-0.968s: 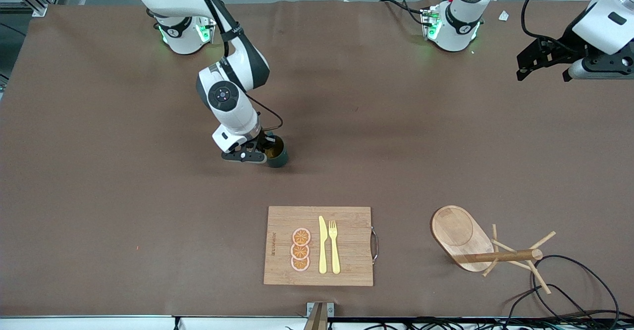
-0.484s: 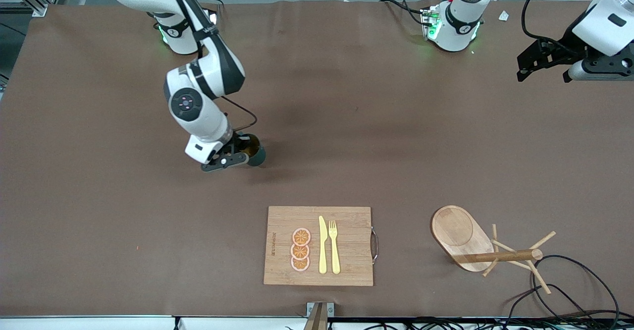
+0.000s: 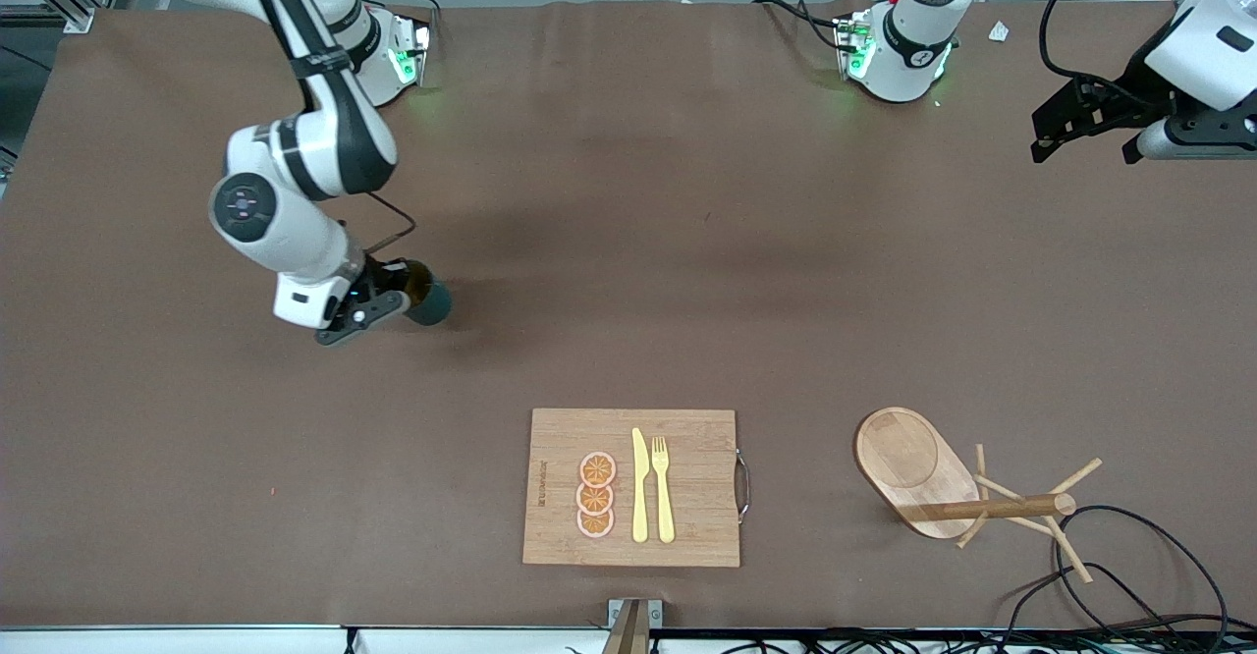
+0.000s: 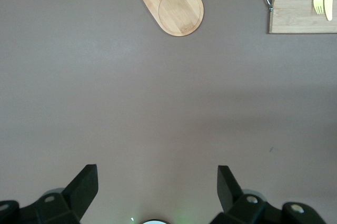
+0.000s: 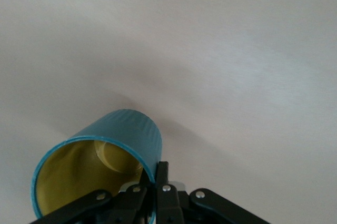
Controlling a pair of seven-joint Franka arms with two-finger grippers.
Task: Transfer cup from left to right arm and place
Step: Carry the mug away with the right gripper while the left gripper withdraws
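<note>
Brown table, cutting board, wooden peg rack, black cables

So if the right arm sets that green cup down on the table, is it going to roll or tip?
The cup is pinched at its rim by the right gripper and hangs about upright, so set down on its base it would probably stand. It would then likely not roll. It looks rigid and probably light, held by the rim alone.

Right gripper is closed on the rim of the cup, one finger inside the wall, one outside. The cup is teal outside, yellow inside, and about upright, its mouth toward the camera. Plain table surface lies below.
</note>
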